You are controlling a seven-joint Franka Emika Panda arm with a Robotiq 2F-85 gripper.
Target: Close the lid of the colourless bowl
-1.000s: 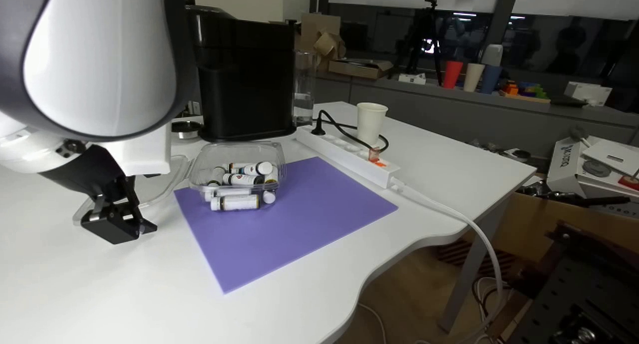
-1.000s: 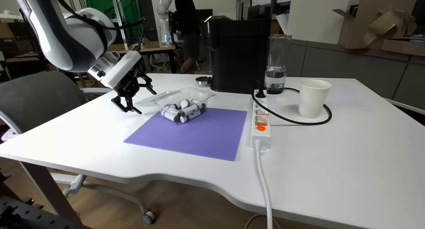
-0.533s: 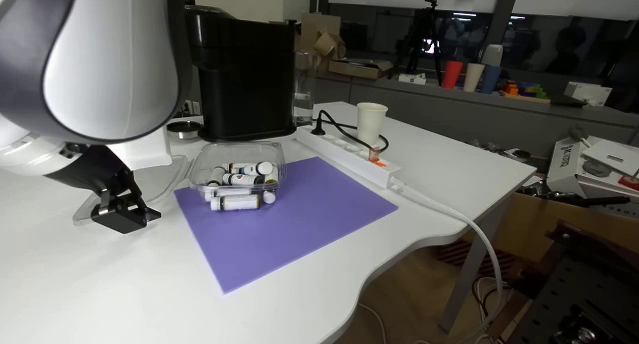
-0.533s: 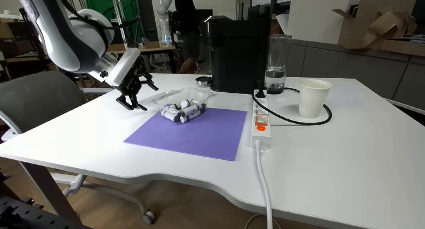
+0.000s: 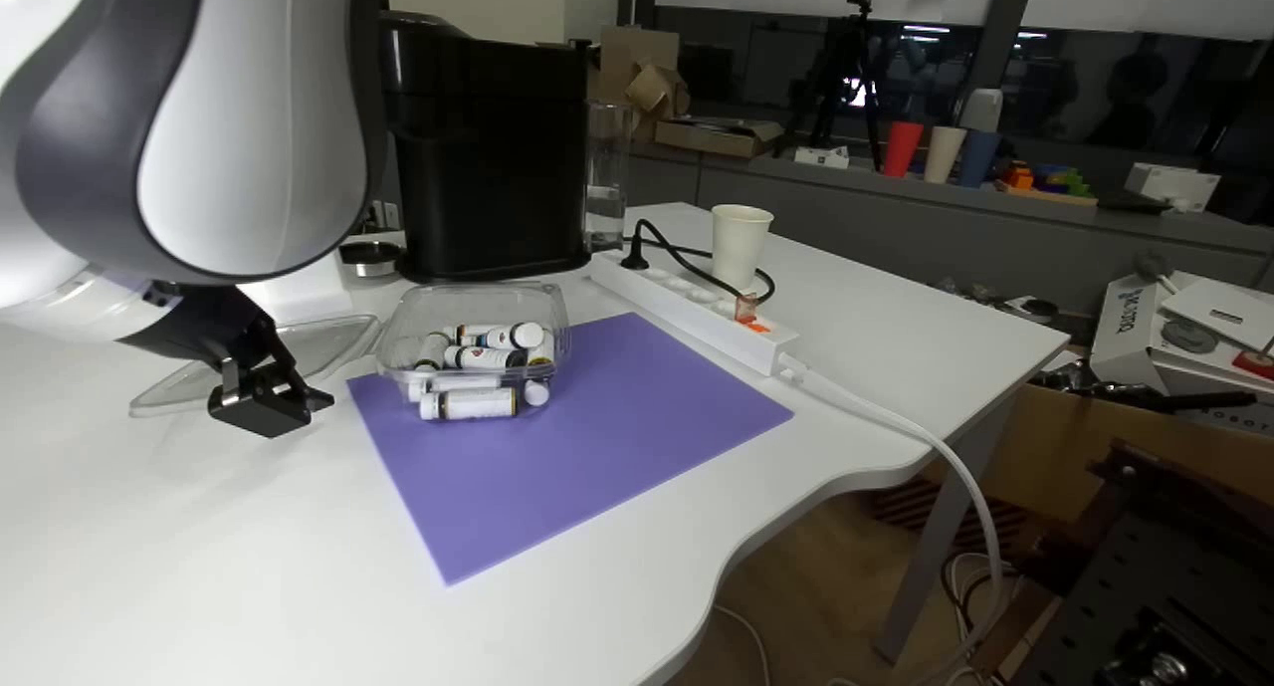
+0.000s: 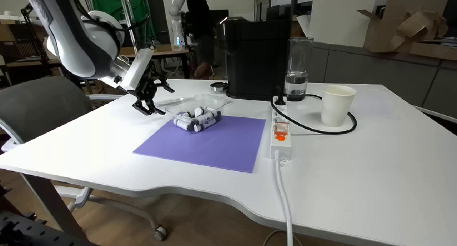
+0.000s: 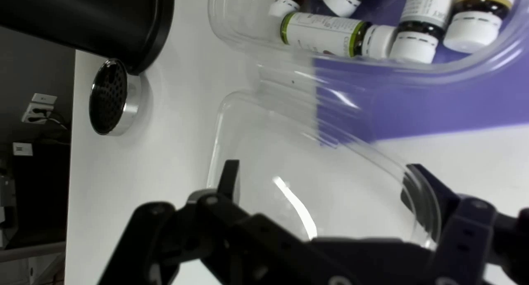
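The clear bowl point(image 5: 403, 338) holds several small white-labelled bottles point(image 5: 468, 403) and stands partly on the purple mat, also in an exterior view point(image 6: 217, 102). Its clear lid point(image 5: 333, 343) is folded open on the side by my arm, its outer edge raised off the table. In the wrist view the lid point(image 7: 264, 152) joins the bowl point(image 7: 241, 24) along a hinge strip. My gripper point(image 7: 323, 181) is open, its fingers wide apart. The right fingertip point(image 7: 413, 194) shows through the lid's curved rim, so it is behind it; the left fingertip point(image 7: 229, 175) is in front of the lid.
The purple mat point(image 5: 597, 457) lies under the bowl. A black machine point(image 5: 488, 158) stands behind it, with a round metal-rimmed piece point(image 7: 113, 96) beside it. A white power strip point(image 5: 687, 313) with a black cable and a white cup point(image 5: 740, 248) stand past the mat.
My gripper has moved up and toward the bowl. The lid's outer edge has risen and the lid now tilts. The bowl and bottles have not moved. The gripper stays open.
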